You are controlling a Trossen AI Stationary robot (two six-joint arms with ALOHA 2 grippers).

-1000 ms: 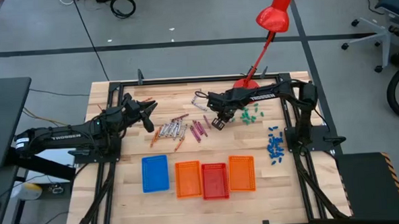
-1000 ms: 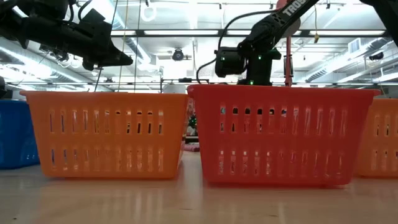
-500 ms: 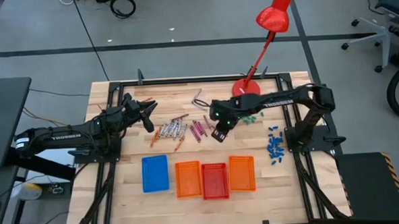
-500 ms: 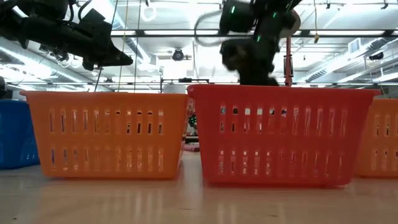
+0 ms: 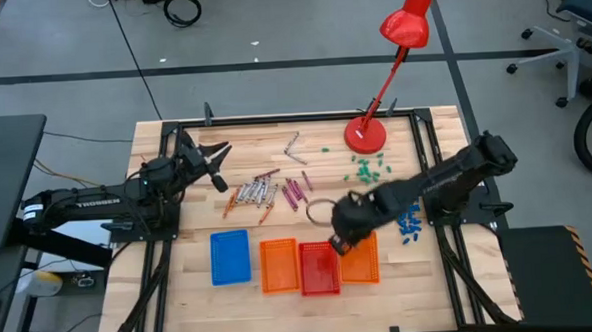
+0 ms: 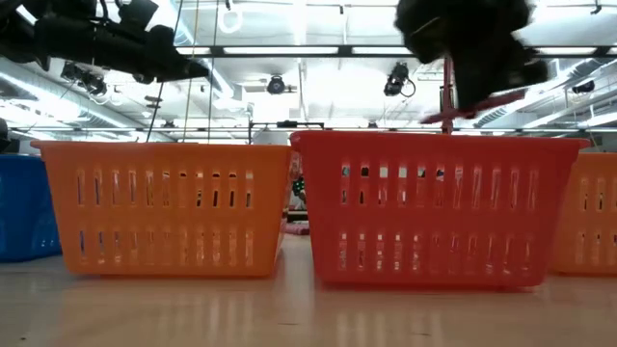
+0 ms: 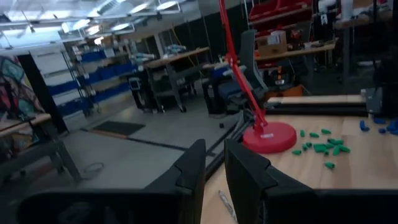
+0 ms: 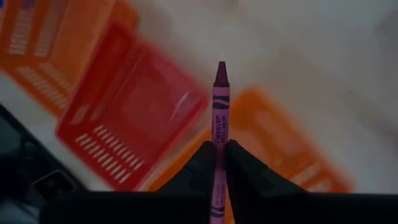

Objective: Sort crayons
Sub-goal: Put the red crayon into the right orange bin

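Observation:
The crayons (image 5: 263, 192) lie loose in a pile on the table's far middle. One magenta crayon (image 8: 220, 106) is in my right gripper (image 5: 341, 246) (image 8: 217, 155), which is shut on it above the red tray (image 5: 318, 268), at that tray's border with the right orange tray (image 5: 360, 256). In the low view this gripper (image 6: 470, 43) is a dark blur over the red tray (image 6: 434, 207). My left gripper (image 5: 216, 164) (image 7: 214, 171) hovers over the table's far left, pointing level. A narrow gap shows between its fingers, with nothing in it. My right gripper pinches the magenta crayon's paper-wrapped shaft (image 8: 218, 138) between its two fingers. The crayon runs along the fingers, and its pointed tip (image 8: 221, 68) sticks out beyond them. The fingers slant steeply down from above. The crayon is lifted clear over the trays.
Along the near edge stand a blue tray (image 5: 230, 257), an orange tray (image 5: 278, 266), the red tray and another orange one. Teal bits (image 5: 368, 168) and blue bits (image 5: 408, 219) lie at the right. A red desk lamp (image 5: 365, 135) stands at the far edge.
My right gripper has swung from the crayon pile toward the table's near edge and risen. It has carried the magenta crayon over the red and orange trays, and its wrist has rolled. My left gripper has tipped up and rolled a little in place.

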